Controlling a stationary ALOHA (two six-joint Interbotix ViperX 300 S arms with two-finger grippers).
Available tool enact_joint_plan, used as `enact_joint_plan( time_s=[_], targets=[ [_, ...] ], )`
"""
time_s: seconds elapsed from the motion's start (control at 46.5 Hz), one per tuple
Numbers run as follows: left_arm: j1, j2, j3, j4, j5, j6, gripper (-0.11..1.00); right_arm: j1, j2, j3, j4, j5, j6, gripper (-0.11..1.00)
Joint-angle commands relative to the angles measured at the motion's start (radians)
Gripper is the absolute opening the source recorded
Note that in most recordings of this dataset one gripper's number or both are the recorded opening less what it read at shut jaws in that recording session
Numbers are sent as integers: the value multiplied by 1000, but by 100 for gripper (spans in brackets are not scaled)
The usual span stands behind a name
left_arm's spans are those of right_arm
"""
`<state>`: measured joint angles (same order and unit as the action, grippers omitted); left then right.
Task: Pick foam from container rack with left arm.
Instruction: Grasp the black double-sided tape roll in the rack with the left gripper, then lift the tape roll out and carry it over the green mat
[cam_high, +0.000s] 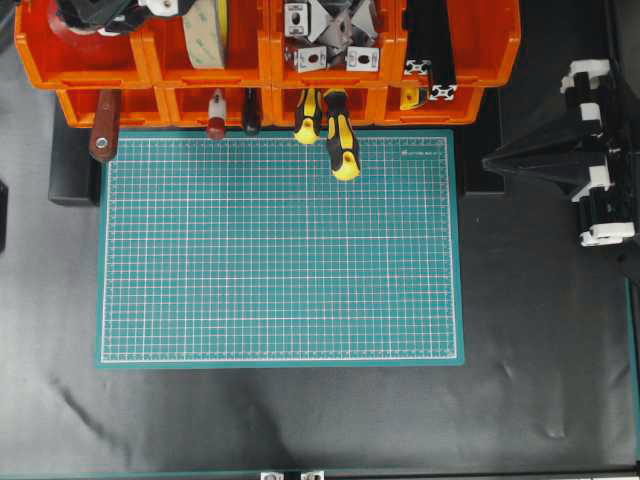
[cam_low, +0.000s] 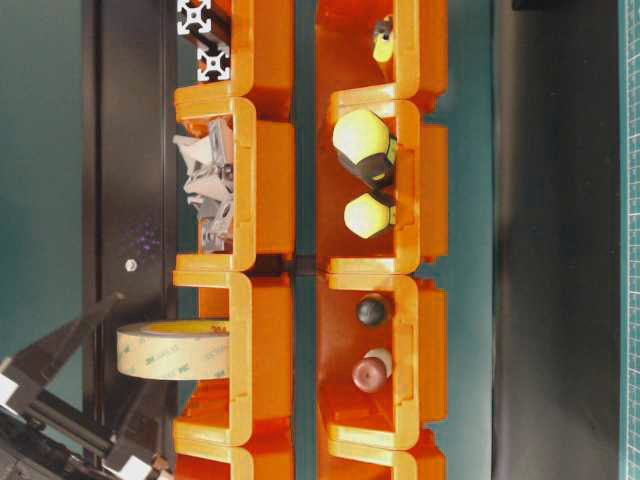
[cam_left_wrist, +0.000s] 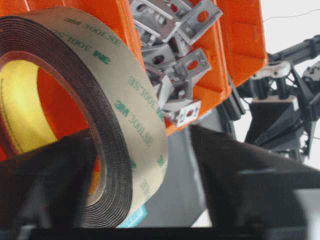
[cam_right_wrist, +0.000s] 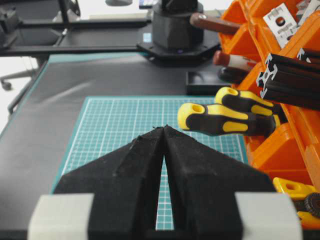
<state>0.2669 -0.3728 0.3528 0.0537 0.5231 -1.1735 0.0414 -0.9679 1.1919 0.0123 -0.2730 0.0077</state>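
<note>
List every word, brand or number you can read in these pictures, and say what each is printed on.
"3M 300LSE", repeated in green: on the tan liner of the foam roll.
"3M": faintly on the same roll in the table-level view.
Small print at the green mat's top right corner: too small to read.

Even, bright light overhead, soft shadows under the orange container rack (cam_high: 270, 60). Left wrist view: blown-out white at two o'clock, pincer fingers (cam_left_wrist: 240, 185) blurred up close at six o'clock.
</note>
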Motion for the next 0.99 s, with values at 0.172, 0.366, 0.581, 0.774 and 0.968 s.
enact_joint_plan(
  time_s=[0.172,0.366,0.581,0.774,0.968],
  targets=[
    [3,-28,-21,3,-31,11,29,5,3,-21,3,-3,2,0],
    [-6,-63,-34,3,-86,44,28,6,3,-21,3,-3,2,0],
    [-98,-100,-103,3,-135,187,27,6,3,-21,3,-3,9,0],
    [-256,-109,-141,3,-127,407,27,6,3,-20,3,-3,32,0],
    [-426,-86,-107,5,-25,664,26,6,3,-20,3,-3,34,0]
  ],
)
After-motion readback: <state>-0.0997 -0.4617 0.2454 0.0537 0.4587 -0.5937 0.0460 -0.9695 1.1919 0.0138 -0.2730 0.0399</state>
